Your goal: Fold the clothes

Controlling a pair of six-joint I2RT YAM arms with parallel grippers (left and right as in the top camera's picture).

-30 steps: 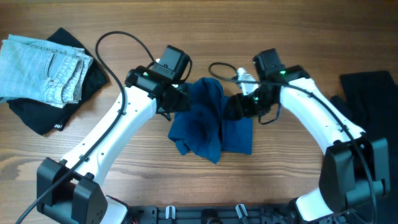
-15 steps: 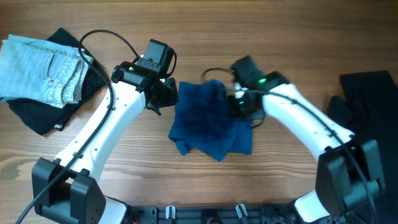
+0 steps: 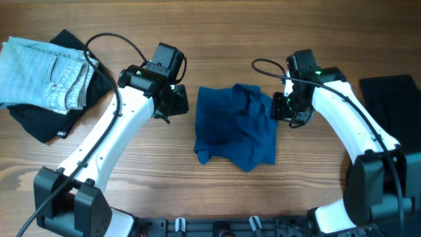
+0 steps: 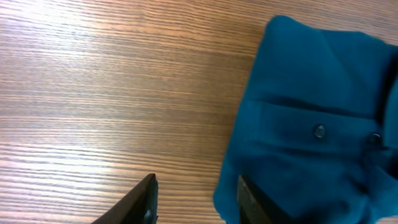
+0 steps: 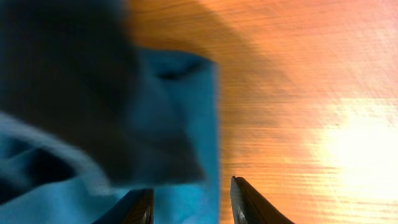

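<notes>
The deep-blue shirt lies bunched on the middle of the table. It also shows in the left wrist view and the right wrist view. My left gripper is open and empty just left of the shirt's upper left edge; its fingers straddle that edge above the wood. My right gripper is open at the shirt's upper right edge, its fingers over the cloth's border, holding nothing. Pale-blue jeans lie on a black garment at far left.
Another black garment lies at the right edge of the table. Black cables loop from both arms above the shirt. The arm bases stand at the front left and front right.
The right gripper let go of the shirt and drew back to the right. The shirt dropped flatter and lies a little further right. The left arm barely moved.
</notes>
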